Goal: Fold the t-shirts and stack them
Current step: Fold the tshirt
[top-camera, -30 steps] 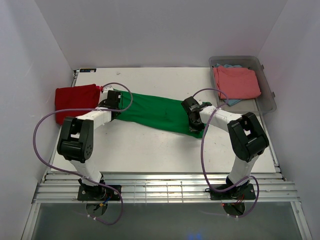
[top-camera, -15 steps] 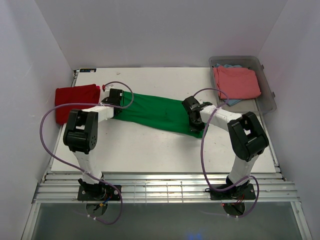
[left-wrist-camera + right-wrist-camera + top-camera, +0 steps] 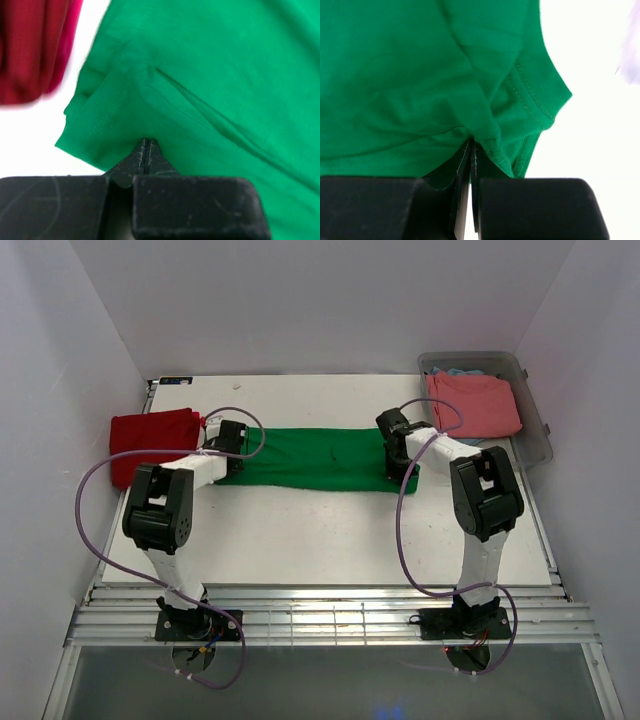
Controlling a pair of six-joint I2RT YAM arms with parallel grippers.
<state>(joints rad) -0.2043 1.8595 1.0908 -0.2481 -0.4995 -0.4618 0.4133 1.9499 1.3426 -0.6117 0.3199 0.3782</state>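
Between red t-shirt (image 3: 150, 436) and bin (image 3: 541, 432), green t-shirt (image 3: 315, 456) — left gripper (image 3: 146, 144), right gripper (image 3: 471, 148) pinching its ends.

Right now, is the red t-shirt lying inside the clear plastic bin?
No, the red t-shirt lies at the far left; the bin stands at the far right.

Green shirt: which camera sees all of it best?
The top external view: the whole green shirt lies stretched out flat. Each wrist view shows only one end, pinched by the left gripper or right gripper.
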